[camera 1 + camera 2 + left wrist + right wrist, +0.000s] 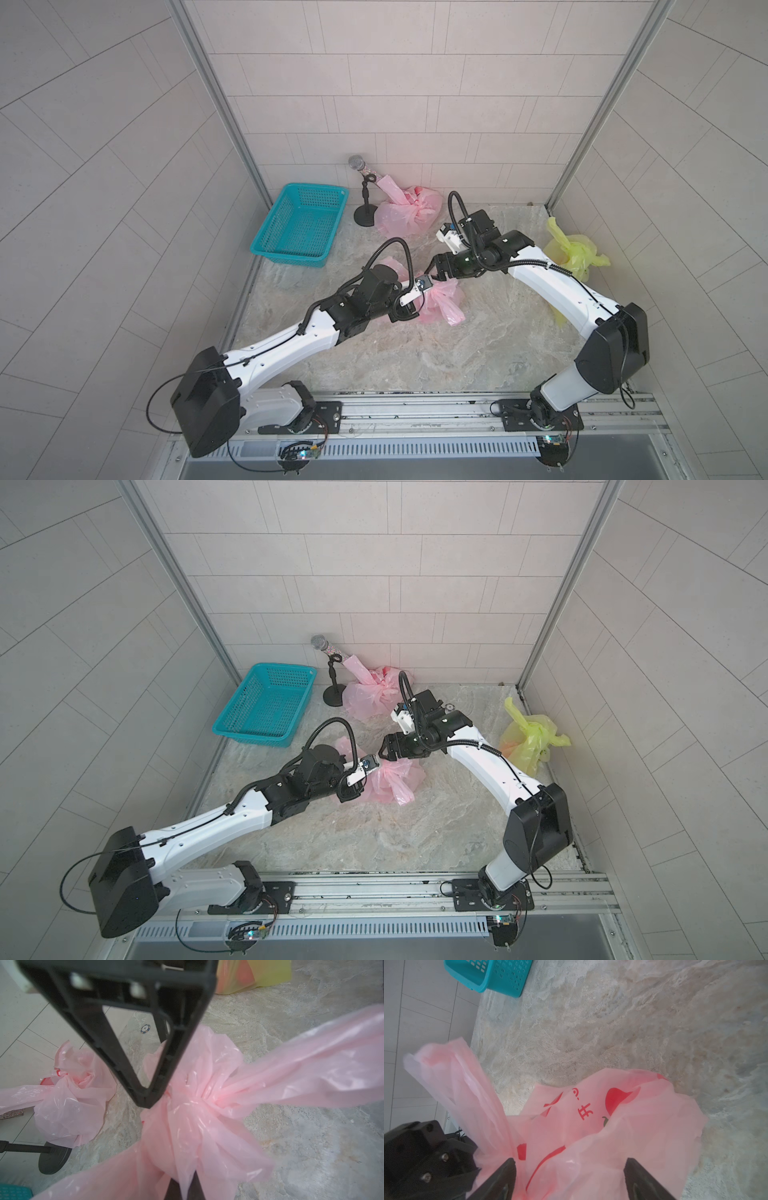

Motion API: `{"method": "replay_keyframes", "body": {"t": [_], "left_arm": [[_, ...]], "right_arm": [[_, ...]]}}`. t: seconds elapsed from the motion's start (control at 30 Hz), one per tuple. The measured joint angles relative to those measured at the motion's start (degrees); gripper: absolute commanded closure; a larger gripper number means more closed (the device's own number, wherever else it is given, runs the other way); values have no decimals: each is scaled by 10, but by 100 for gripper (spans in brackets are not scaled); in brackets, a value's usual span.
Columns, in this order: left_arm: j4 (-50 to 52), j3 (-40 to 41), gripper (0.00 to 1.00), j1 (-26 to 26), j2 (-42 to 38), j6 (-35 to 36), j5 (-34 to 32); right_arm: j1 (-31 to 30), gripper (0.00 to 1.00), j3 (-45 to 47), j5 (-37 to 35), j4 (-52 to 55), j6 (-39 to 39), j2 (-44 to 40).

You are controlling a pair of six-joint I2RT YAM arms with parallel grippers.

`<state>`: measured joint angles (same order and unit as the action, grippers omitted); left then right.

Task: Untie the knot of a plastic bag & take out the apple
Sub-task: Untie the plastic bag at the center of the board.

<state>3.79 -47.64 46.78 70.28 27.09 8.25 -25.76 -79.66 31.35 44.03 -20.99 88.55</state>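
A pink plastic bag (442,301) (395,777) with red print lies mid-table. Its knot (193,1097) bunches at the top, with twisted handles spreading outward. My left gripper (184,1186) (428,296) is shut on a fold of the bag just below the knot. From the far side my right gripper (572,1178) (432,276) hangs over the knot, open, with the bag's crumpled top between its spread fingers. One of its fingertips (146,1099) touches the knot. A free handle (456,1084) sticks up beside the left gripper's body. The apple is hidden.
A teal basket (299,224) stands at the back left. Behind the arms a microphone on a stand (365,195) is next to a second pink bag (409,208). A yellow bag (573,249) lies at the right wall, and a small chip (145,1028) on the table.
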Motion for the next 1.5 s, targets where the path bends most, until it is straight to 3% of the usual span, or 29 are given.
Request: {"method": "replay_keyframes", "body": {"t": [0.33, 0.47, 0.53, 0.63, 0.73, 0.83, 1.13, 1.33, 1.37, 1.43, 1.5], "left_arm": [[-25, 38, 100, 0, -7, -7, -27], [-30, 41, 100, 0, -7, -18, -36], [-35, 42, 100, 0, -7, -23, -38], [-40, 42, 100, -4, -7, -32, -42], [-42, 42, 100, -13, -7, -49, -44], [-44, 42, 100, -38, -7, -78, -47], [-101, 82, 100, -196, -25, -241, -34], [-176, 149, 100, -217, -9, -327, -16], [-188, 156, 96, -216, -4, -336, -12], [-207, 166, 80, -216, -1, -350, -5], [-226, 172, 57, -216, -6, -362, 1]], "right_arm": [[1, 12, 107, 28, -43, -24, -79], [1, 15, 141, 40, -65, -30, -93], [0, 30, 155, 43, -75, -28, -103], [0, 68, 164, 45, -83, -28, -107], [1, 100, 163, 44, -91, -30, -106], [8, 100, 162, 46, -92, -30, -106], [109, 100, 204, 44, -111, -50, -132], [119, 100, 291, 47, -163, -61, -136], [119, 100, 303, 48, -170, -61, -131], [120, 100, 320, 49, -185, -66, -120], [119, 100, 330, 52, -198, -72, -113]]}}
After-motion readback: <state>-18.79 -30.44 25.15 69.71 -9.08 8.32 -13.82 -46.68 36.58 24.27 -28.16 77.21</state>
